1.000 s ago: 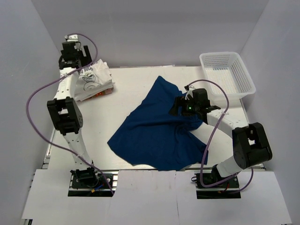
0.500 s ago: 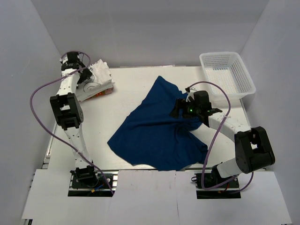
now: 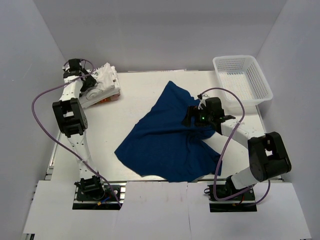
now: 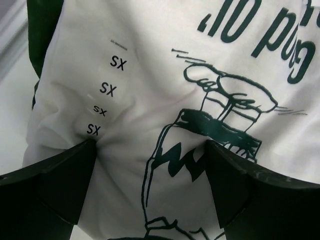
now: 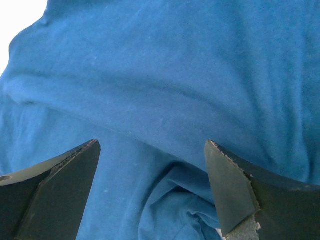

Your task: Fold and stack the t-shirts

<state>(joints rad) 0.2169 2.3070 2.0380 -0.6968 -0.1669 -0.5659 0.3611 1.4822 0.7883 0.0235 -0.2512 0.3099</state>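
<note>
A large navy-blue t-shirt [image 3: 167, 137] lies spread and rumpled across the middle of the table. My right gripper [image 3: 191, 116] hovers open over its right upper part; in the right wrist view both fingers [image 5: 55, 195] straddle a bunched fold of the blue cloth [image 5: 175, 100] without pinching it. At the back left sits a pile of white t-shirts [image 3: 102, 82] with dark lettering and a cartoon graphic [image 4: 215, 115]. My left gripper [image 3: 89, 81] is down on that pile, open wide, with its fingertips [image 4: 65, 175] pressing into the white cloth.
A white mesh basket [image 3: 242, 77] stands at the back right corner. Something orange [image 3: 107, 99] peeks from under the white pile. Grey walls close in on both sides, and purple cables loop from both arms.
My left wrist has dropped from above the white pile down onto it. The right gripper has stayed almost still over the blue shirt.
</note>
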